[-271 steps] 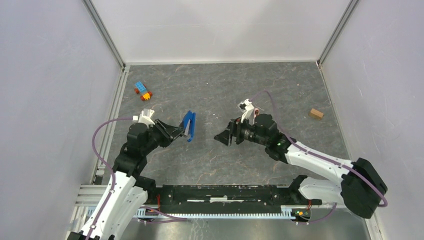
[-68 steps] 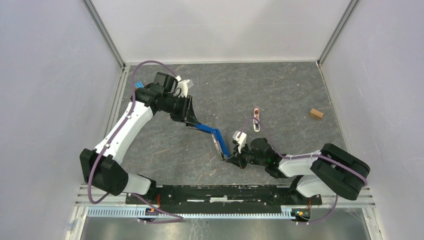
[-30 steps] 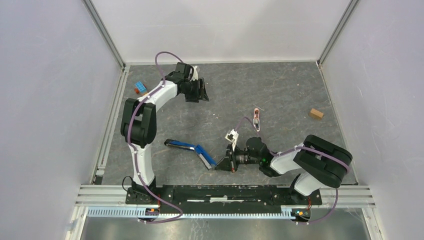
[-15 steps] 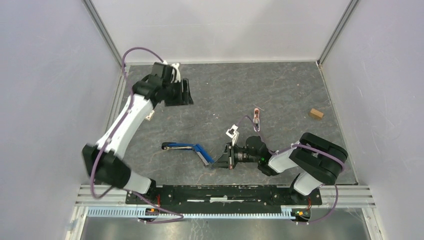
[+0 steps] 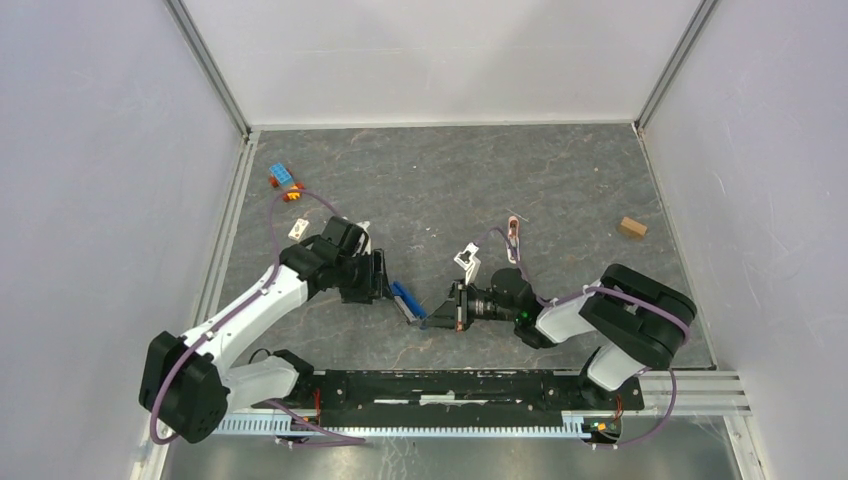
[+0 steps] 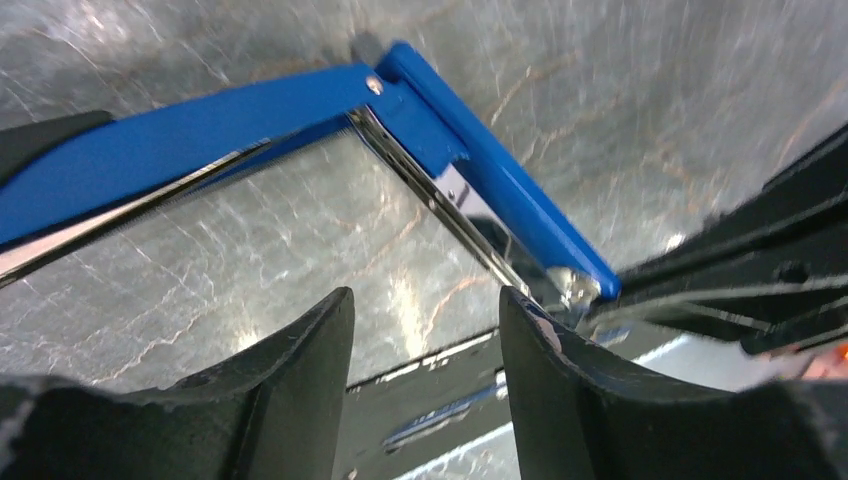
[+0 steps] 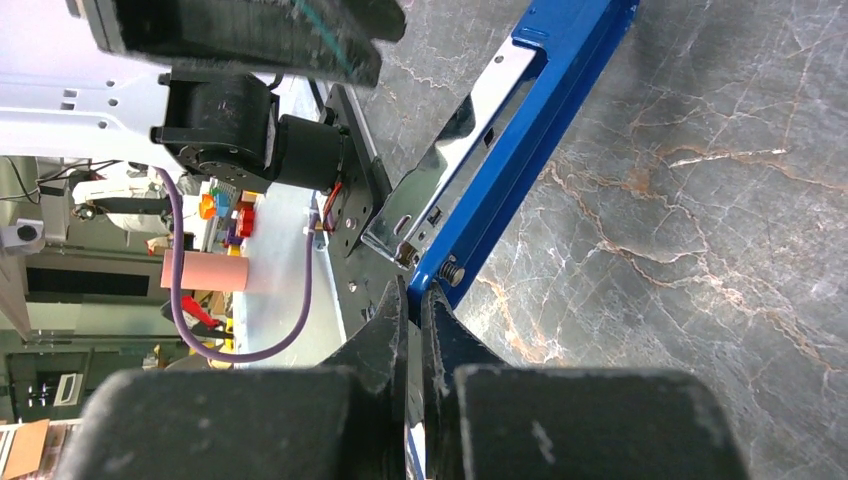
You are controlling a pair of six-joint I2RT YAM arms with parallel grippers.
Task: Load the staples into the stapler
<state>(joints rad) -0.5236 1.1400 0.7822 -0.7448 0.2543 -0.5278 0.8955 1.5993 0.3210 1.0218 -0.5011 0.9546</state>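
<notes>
Here the stapler is held hinged open above the table between the arms, its shiny rail exposed. The right gripper pinches its near end, and the left gripper hovers by the other leg, jaws apart and empty. The right's pinch looks slight, so the left should steady that leg with the rail facing up.

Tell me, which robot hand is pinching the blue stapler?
The right gripper: its jaws are shut tight on one end of the open stapler. The left gripper hangs close by the stapler with its jaws apart, holding nothing.
</notes>
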